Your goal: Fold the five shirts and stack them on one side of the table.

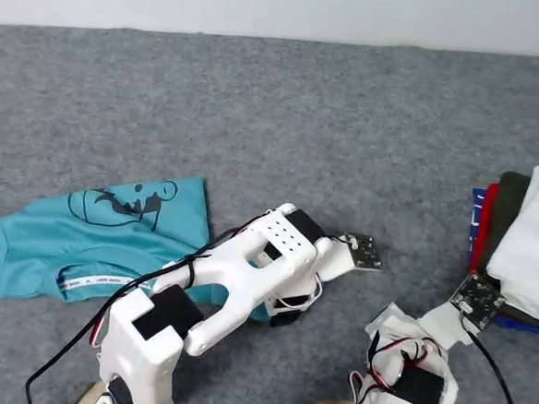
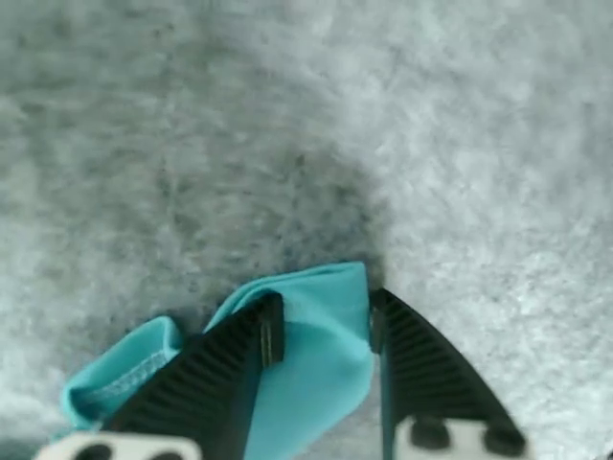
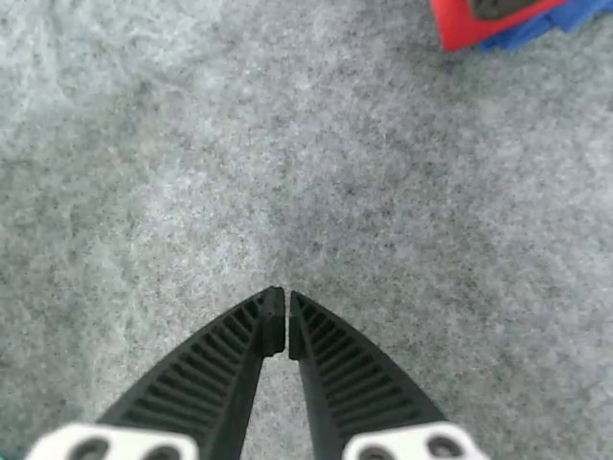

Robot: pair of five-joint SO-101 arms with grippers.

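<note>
Cloth is not yet pinched in your left gripper: the two black jaws are part open around a folded corner of the teal shirt, with fabric bunched between and just beside them, low over the grey table. From that corner the rest of the teal shirt lies away toward the left edge of the high view, spread flat with its printed side up. Its long axis runs across the table rather than toward you. The left arm reaches over the shirt's near right-hand end, so it is plainly the arm placed to work this garment. The stack of folded shirts, white on top with dark, red and blue layers under it, sits at the far right edge, well apart from the teal one. That is the opposite way from where the loose cloth trails. Your right gripper has its jaws pressed together on nothing, above bare table, with a red and blue edge of the stack at the rim of its wrist view. The right arm is therefore the one nearer the stack and farther from the shirt. I judge the coming fold hinges on carrying the corner back along that long axis, over the shirt's own body.
</note>
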